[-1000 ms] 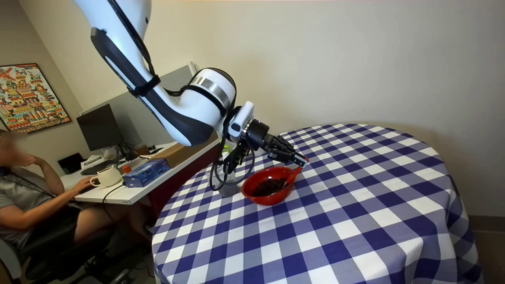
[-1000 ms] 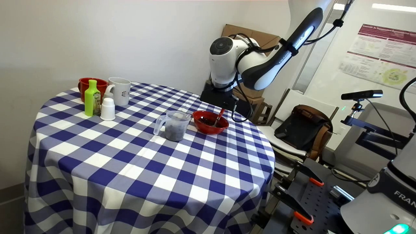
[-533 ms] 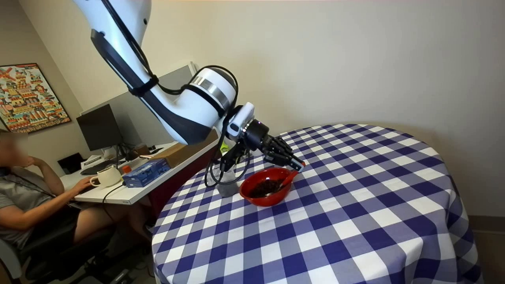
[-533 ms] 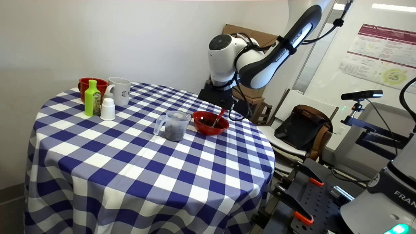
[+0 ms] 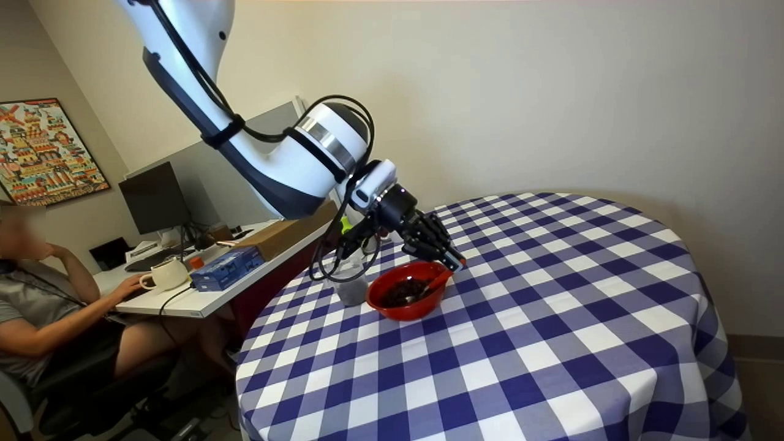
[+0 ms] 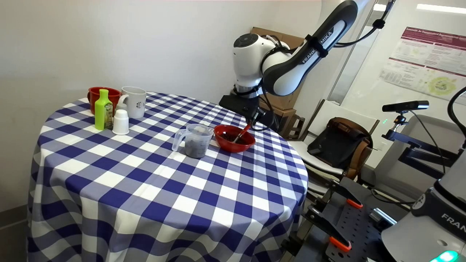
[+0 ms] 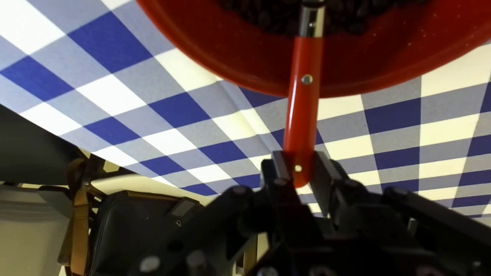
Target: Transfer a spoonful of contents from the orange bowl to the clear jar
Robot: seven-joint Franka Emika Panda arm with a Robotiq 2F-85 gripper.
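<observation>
Had the hand clamped on the tail end of a red-handled spoon, squeezing it from both sides in the wrist view. Held it at a slant over the rim of the orange bowl (honestly looked more red), with the metal end down inside among dark little bits. Couldn't make out the tip well enough to call it buried, resting on top or loaded. Also couldn't tell handle-on-rim contact from a slim gap. Had the white arm slanting down to all this from above in both exterior views.

Got the clear jar right beside the bowl, upright, basically a measuring jug, with its own handle pointing away from the bowl in an exterior view. Looked grayish lower down, couldn't tell from what. Couldn't tell touching from nearly touching there either.

Had the lot on a rounded bench under a blue-and-white checked cloth. Well off from the jar, on its handle side, saw a huddle of green bottle, white cup-like piece, white mug and red mug, all close together.

Past the bench, in an exterior view, spotted a person at a desk with a blue box and a monitor, plus a framed poster. Also caught a black bag on a chair in an exterior view.
</observation>
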